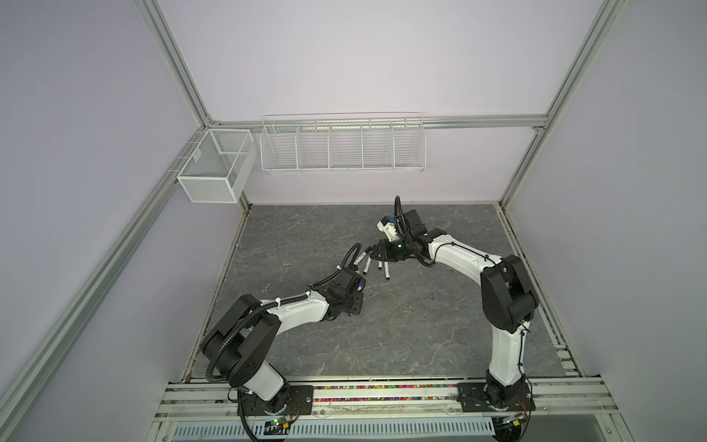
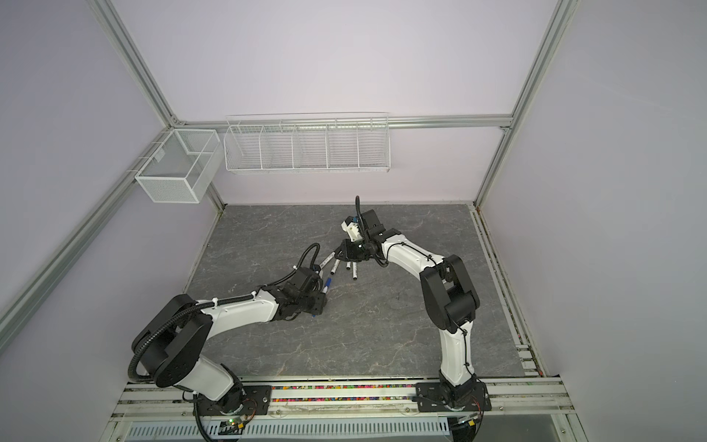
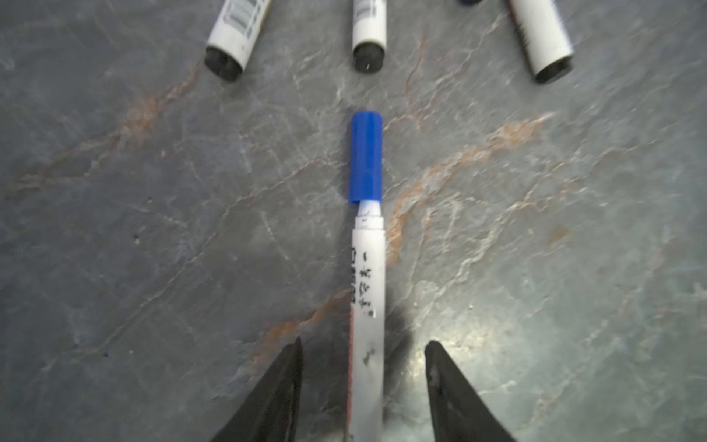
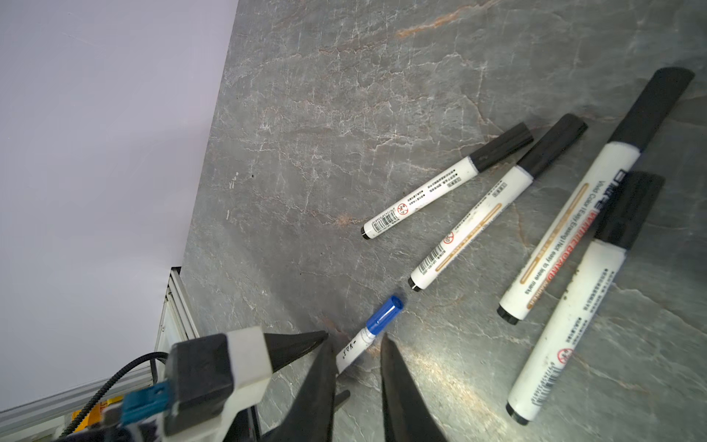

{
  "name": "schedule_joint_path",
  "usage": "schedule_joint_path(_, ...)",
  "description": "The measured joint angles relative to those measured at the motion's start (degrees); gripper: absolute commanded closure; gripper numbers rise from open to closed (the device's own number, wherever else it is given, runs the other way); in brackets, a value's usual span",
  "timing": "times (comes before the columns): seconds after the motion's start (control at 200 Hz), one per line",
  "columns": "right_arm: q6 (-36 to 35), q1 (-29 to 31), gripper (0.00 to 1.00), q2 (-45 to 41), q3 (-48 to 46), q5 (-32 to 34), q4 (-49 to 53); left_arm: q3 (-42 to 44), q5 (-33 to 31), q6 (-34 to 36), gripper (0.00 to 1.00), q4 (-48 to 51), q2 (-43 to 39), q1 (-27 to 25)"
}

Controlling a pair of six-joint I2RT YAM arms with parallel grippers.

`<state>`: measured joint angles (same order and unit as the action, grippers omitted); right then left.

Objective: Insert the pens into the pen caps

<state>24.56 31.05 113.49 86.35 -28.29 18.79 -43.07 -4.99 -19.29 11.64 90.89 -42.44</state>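
The left gripper (image 3: 363, 342) sits just left of the middle of the grey desk (image 1: 421, 336). It straddles the blue pen (image 3: 367, 275) with its fingers spread, a gap on each side, gripping nothing. The pen lies flat. Its blue cap (image 3: 366, 157) is only part-way on, with a white neck showing between cap and barrel. This looks like the last pen, so the job is to seat that cap. It would be best to pinch the barrel squarely, then press the cap straight along the pen's line. A push off that line would probably roll or skew it.

The wire baskets (image 1: 342, 149) hang on the wall above the back edge, well clear. The right gripper (image 4: 357, 340) is poised above the black pens with its fingers a little apart and nothing held, and it stays clear of the left gripper. Four black pens (image 4: 474, 225), all capped, fan out toward the back edge. One butt end lies near the blue cap and in line with it, so a sliding pen could knock it.
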Motion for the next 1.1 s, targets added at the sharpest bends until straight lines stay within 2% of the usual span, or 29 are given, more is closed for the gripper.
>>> schedule_joint_path(0.105, -0.4, 0.0, 0.75, -0.8, -0.3, 0.0, 0.0, -2.3, -0.2, 0.4, 0.55, 2.3, 1.5, 0.0)
schedule_joint_path(0.435, -1.0, 0.0, 0.74, -1.6, -0.4, 0.1, 0.0, -5.0, 1.9, 0.2, 0.89, 9.3, 1.9, -0.3)
schedule_joint_path(0.57, -1.0, 0.0, 0.74, -1.6, -0.5, 0.1, 0.0, -6.0, 3.7, 0.2, 1.0, 12.3, 1.7, -0.4)
schedule_joint_path(0.685, -1.2, 0.0, 0.72, -1.9, -1.5, 0.0, 0.0, -6.0, 5.3, 0.4, 1.0, 15.0, 0.0, -0.5)
schedule_joint_path(0.805, -2.5, 0.0, 0.64, -3.6, -3.6, -0.4, 0.5, -5.9, 6.7, 0.5, 1.0, 15.8, -6.1, -0.5)
schedule_joint_path(0.95, -4.1, 0.2, 0.51, -5.9, -4.6, -3.5, 0.8, -5.4, 6.3, 0.3, 1.0, 11.1, -15.5, -0.5)
schedule_joint_path(1.1, -4.7, 1.3, 0.49, -6.8, -4.6, -6.9, -0.1, -4.8, 4.8, 0.4, 1.0, 5.2, -18.2, -0.5)
